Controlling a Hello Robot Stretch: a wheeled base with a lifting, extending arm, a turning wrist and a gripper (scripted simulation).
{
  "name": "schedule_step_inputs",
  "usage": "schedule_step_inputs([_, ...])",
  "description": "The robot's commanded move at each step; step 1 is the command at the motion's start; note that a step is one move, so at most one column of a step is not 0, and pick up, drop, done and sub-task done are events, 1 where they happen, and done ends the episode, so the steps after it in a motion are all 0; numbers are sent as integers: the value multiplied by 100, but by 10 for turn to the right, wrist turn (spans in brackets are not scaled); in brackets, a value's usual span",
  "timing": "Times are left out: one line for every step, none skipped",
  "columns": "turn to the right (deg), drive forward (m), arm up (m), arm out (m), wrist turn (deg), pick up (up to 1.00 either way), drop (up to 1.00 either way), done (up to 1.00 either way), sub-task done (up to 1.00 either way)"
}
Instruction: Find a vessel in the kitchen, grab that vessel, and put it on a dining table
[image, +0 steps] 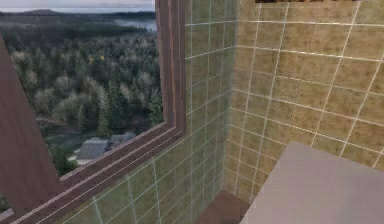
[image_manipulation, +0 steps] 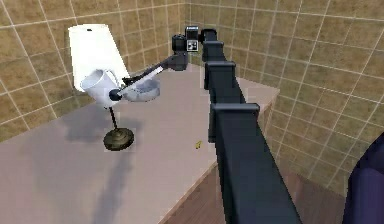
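Observation:
My arm (image_manipulation: 235, 130) reaches out over a pale mauve countertop (image_manipulation: 60, 180). At its far end, left of the two white marker squares, the gripper (image_manipulation: 118, 93) points its thin fingers (image_manipulation: 140, 76) to the left. Just behind the fingers is a small grey-blue bowl-like vessel (image_manipulation: 148, 92), close to the tiled wall. I cannot tell whether it rests on the countertop or whether the gripper holds anything. The fingertips end against a white mug in front of a white lamp shade (image_manipulation: 92, 55).
The lamp's dark round base (image_manipulation: 120, 139) stands on the countertop below the fingers. Tan tiled walls (image_manipulation: 300, 50) enclose the corner. In the forward view, a large brown-framed window (image: 90, 90) looks onto forest, and the countertop's corner (image: 320, 190) lies at lower right.

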Motion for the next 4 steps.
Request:
schedule_step_inputs([0,0,0,0,450,0,0,0,0])
schedule_step_inputs([0,0,0,0,90,0,0,0,0])
schedule_step_inputs([0,0,-4,0,0,0,0,0,0])
schedule_step_inputs([0,0,-32,0,0,0,0,0,0])
